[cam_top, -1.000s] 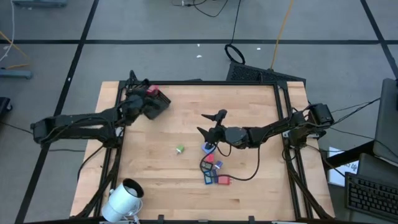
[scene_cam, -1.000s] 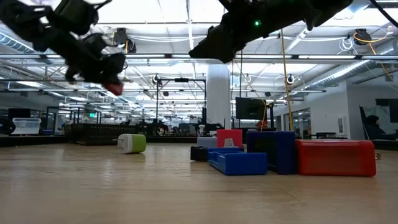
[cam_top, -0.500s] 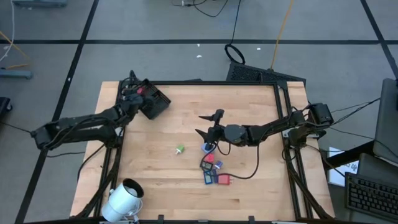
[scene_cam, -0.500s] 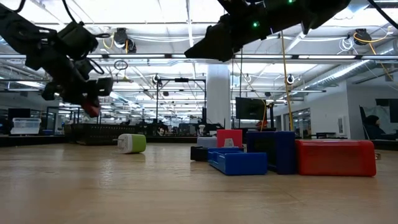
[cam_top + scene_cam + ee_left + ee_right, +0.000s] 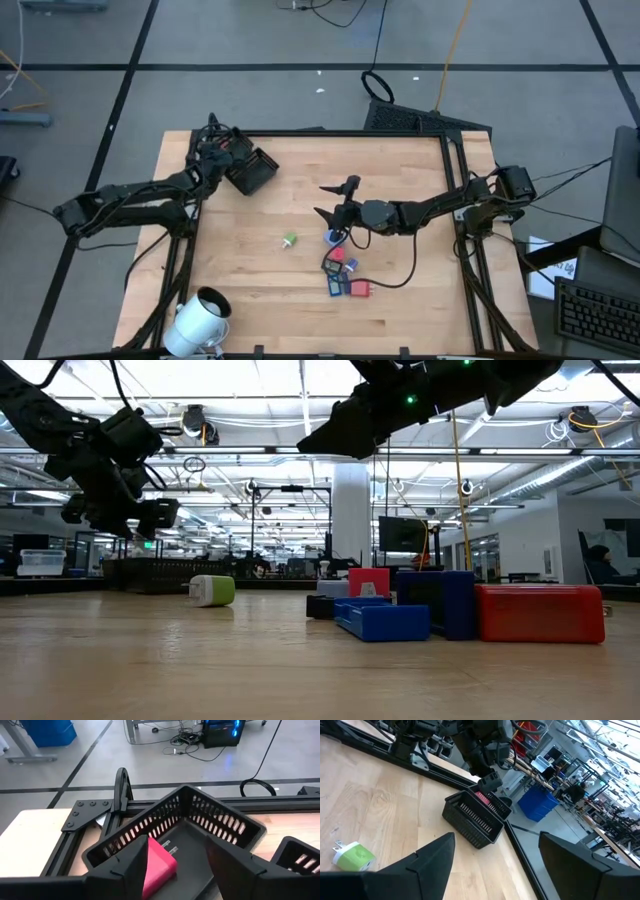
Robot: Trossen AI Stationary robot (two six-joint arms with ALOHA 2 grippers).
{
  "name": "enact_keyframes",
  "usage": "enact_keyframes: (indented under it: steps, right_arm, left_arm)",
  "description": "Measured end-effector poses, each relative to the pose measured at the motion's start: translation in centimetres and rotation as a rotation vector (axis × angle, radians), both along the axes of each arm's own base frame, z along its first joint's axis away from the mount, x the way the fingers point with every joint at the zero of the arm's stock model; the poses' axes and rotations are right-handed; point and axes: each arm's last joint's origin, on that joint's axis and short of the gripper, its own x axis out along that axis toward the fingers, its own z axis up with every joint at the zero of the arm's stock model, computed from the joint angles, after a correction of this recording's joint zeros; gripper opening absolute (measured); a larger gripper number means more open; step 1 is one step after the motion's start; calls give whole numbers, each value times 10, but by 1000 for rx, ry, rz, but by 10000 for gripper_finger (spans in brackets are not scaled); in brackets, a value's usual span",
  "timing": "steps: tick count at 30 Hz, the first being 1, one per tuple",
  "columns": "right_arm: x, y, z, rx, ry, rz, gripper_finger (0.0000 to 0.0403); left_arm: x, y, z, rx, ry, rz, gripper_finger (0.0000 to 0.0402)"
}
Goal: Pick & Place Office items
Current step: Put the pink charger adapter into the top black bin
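One red item (image 5: pixel 159 865) sits in the tray (image 5: pixel 227 822) beneath the left gripper's (image 5: pixel 175 865) wide, empty fingers; right gripper (image 5: pixel 325 200) hovers wide over the remaining pile (image 5: pixel 342 272).

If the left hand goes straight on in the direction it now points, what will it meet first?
Most likely the red item lying in the black tray. The left hand hangs just above the tray with open fingers, and the item shows between them. Depth is hard to judge, so the tray floor may come first.
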Motion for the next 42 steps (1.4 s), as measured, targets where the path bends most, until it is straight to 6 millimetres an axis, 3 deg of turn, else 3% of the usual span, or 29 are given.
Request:
enact_keyframes:
  steps: [10,14,20,29,35,42]
  right_arm:
    - [0,3,0,0,0,8,277]
    - [0,7,-2,29,19,89,277]
    - [0,11,-10,242,49,266,277]
    - [-9,11,-32,516,231,193,277]
    - [-16,16,-37,587,432,100,277]
    - [-19,47,-37,572,523,257,276]
  left_arm:
    - [3,-2,7,15,31,-78,195]
    - [9,-5,20,14,-10,-238,187]
    - [17,-13,38,9,-131,-511,177]
    - [32,-26,56,48,-354,-889,162]
    - [37,-31,62,90,-394,-947,157]
    - [37,-31,61,87,-391,-950,165]
